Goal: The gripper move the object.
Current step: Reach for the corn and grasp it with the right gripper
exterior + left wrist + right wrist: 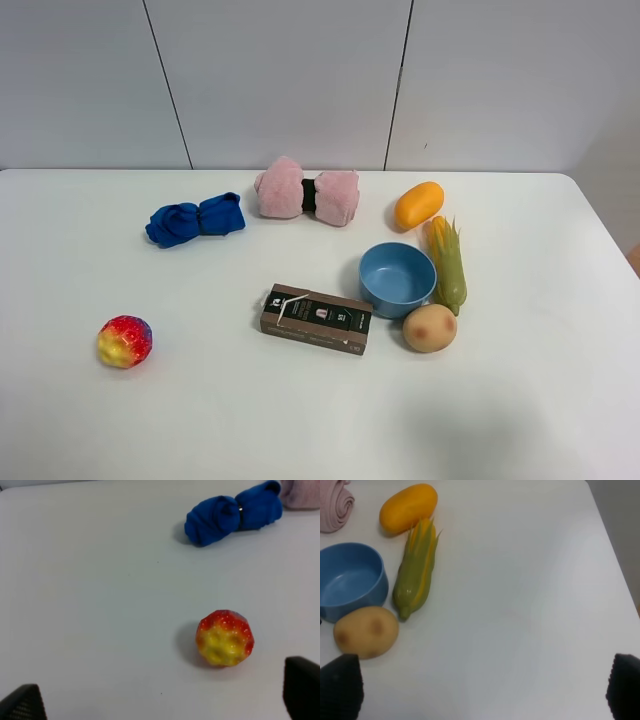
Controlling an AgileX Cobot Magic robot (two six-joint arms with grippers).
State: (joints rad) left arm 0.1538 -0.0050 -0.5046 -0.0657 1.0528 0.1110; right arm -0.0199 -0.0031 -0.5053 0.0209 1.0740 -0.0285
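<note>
Both my left gripper [160, 702] and my right gripper [482, 690] hang spread wide and empty, but the right is nearer the toy corn cob [416, 570], which lies ahead of it just beside the blue bowl [350, 580], long axis running from the potato [366, 631] toward the mango [408, 507].

L gripper [162, 700]: only two black fingertips [301, 687] show, the rest cut off by the pic edge. Same w/ R gripper [482, 690]. Pink towel [302, 495] near the table's far edge is clipped to a sliver in left wrist view. Blue bowl [350, 580] is cut off on one side in right wrist view. Box [316, 319] print is too small to read.
</note>
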